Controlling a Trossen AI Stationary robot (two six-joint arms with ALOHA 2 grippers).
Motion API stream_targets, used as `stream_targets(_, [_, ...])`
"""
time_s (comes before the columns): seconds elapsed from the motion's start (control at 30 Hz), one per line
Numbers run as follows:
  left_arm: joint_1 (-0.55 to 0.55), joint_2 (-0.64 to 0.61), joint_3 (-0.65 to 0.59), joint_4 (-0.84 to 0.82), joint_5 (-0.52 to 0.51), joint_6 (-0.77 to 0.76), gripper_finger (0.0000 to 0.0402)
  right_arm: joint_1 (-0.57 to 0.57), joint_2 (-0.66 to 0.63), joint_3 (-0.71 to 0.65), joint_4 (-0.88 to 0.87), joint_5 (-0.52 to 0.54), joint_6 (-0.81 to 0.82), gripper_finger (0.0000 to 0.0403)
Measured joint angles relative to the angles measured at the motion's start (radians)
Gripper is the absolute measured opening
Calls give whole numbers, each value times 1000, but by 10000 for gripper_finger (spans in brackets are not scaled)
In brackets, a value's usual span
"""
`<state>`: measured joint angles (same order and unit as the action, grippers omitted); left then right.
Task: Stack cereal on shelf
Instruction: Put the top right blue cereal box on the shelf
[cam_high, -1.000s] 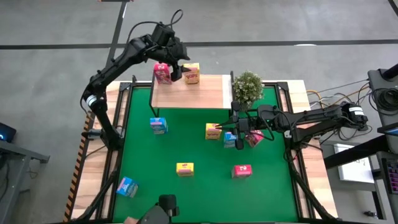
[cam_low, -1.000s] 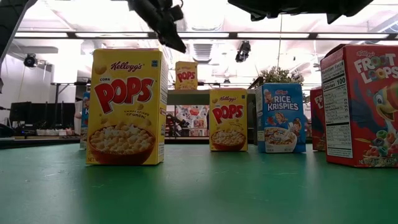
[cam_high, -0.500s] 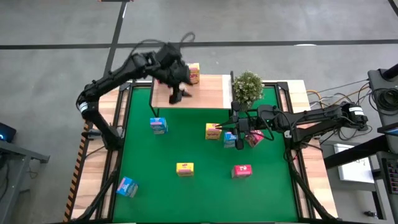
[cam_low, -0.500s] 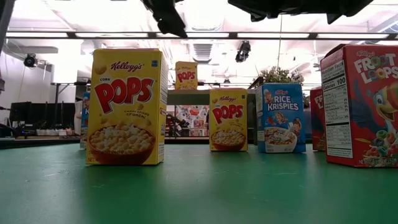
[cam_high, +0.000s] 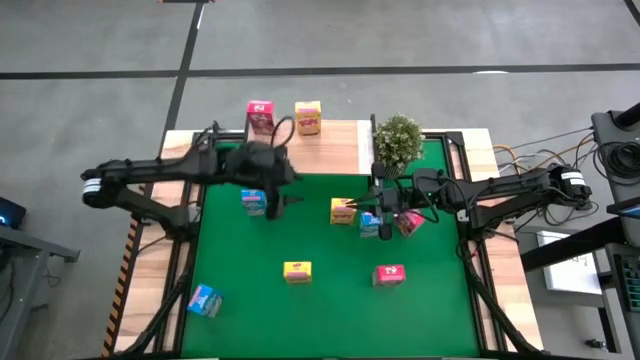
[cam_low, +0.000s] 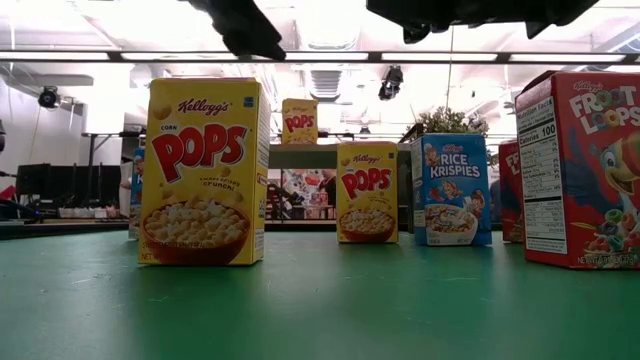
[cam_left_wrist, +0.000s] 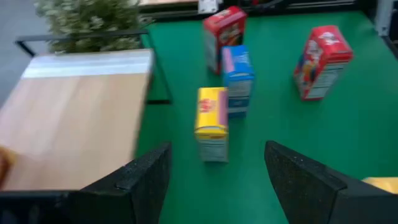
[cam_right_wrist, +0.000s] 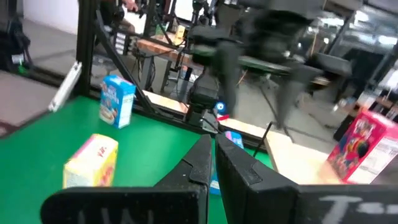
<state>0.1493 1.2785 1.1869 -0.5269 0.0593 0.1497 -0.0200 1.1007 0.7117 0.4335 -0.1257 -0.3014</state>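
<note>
Left pincer (cam_high: 277, 192) gapes empty at frame centre-left by a blue cereal box (cam_high: 254, 202); right pincer (cam_high: 383, 208) shut, holding nothing, centre-right

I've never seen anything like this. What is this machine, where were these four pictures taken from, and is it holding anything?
These are two robot arms working at a green table. One picture looks straight down from above, one looks level across the tabletop, and the other two come from cameras on the arms' wrists. Nine small cereal boxes are meant to go onto the wooden shelf. A pink box and a yellow box stand there already; the other seven are on the table. A potted plant stands beside the shelf. The left gripper is open and empty, over the table near a blue box. The right gripper is shut, holds nothing, and waits near the plant.
</note>
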Motion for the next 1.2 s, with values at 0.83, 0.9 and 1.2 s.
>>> stream_targets(0.83, [-238, -198, -437, 382, -130, -197, 239, 6, 93, 443, -1278, 100, 511, 29])
stream_targets(0.9, [-238, -197, -437, 378, -130, -198, 239, 20, 108, 457, -1306, 100, 512, 52])
stream_targets(1.2, [-239, -199, -414, 387, -129, -201, 239, 68, 193, 446, -1321, 151, 469, 209])
